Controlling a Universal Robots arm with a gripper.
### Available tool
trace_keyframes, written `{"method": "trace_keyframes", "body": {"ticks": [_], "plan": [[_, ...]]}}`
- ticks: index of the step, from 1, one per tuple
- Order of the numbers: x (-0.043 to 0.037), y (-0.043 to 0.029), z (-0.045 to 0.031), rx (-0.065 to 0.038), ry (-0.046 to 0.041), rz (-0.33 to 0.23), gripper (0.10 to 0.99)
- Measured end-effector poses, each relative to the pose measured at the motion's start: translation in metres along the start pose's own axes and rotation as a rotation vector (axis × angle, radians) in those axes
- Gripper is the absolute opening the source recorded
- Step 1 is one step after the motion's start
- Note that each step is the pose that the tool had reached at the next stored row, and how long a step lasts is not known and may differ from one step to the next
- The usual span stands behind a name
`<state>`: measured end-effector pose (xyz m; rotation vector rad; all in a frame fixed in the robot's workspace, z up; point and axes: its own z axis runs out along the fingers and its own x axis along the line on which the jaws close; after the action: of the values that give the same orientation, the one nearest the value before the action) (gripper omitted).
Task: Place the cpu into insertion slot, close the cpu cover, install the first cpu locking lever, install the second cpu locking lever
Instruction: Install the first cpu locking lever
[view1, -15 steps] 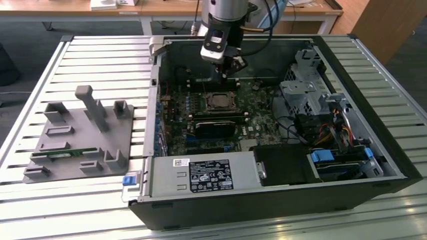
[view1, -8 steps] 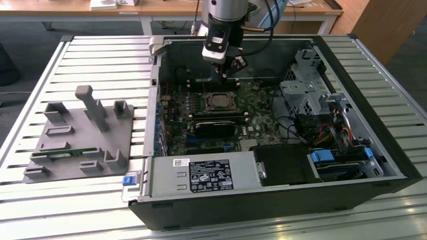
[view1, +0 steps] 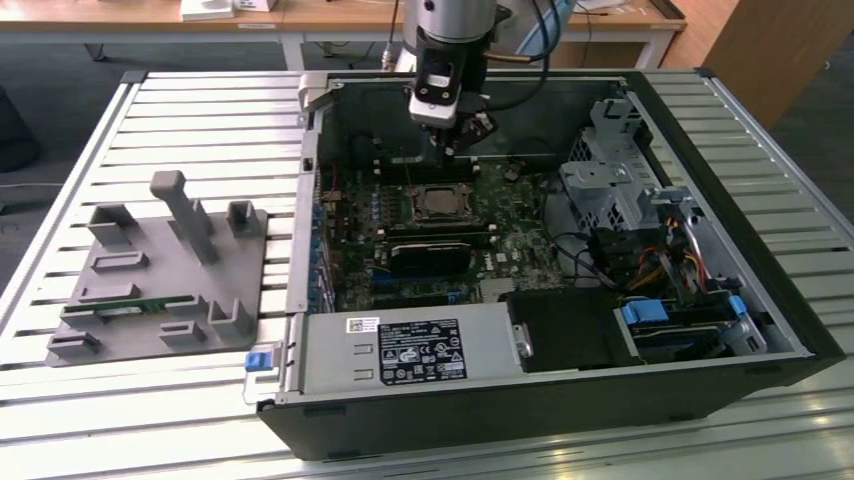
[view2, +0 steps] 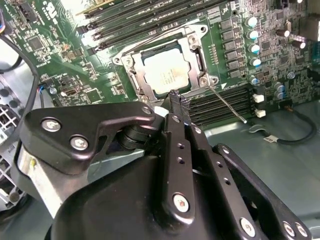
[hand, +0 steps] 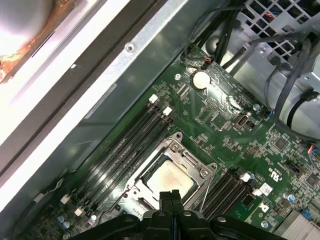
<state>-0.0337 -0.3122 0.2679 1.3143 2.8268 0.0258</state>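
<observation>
The cpu (view2: 167, 72) lies silvery top up in the socket of the green motherboard (view2: 60, 55); it also shows in the first wrist view (hand: 170, 177) and the exterior view (view1: 438, 203). The cpu cover (view2: 194, 46), a thin metal frame, lies down flat around it. One thin wire locking lever (view2: 227, 104) sticks out free past the socket corner. A second wire lever (view2: 150, 42) runs along the opposite edge. My gripper (view2: 178, 97) (hand: 170, 194) (view1: 451, 150) hovers just beside the socket, shut, with nothing between its fingers.
Black memory slots (hand: 125, 145) flank the socket on both sides. The open case holds a drive cage with cables (view1: 621, 190) and a power supply (view1: 407, 350). A grey fixture (view1: 160, 270) with a memory stick stands on the slatted table at the exterior view's left.
</observation>
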Motion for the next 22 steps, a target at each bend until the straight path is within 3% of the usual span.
{"method": "trace_keyframes", "body": {"ticks": [5,22], "plan": [[0.0,0.0,0.0001,-0.001,0.0014,-0.054,0.106],[0.0,0.0,0.0006,-0.005,0.0091,-0.358,0.106]]}}
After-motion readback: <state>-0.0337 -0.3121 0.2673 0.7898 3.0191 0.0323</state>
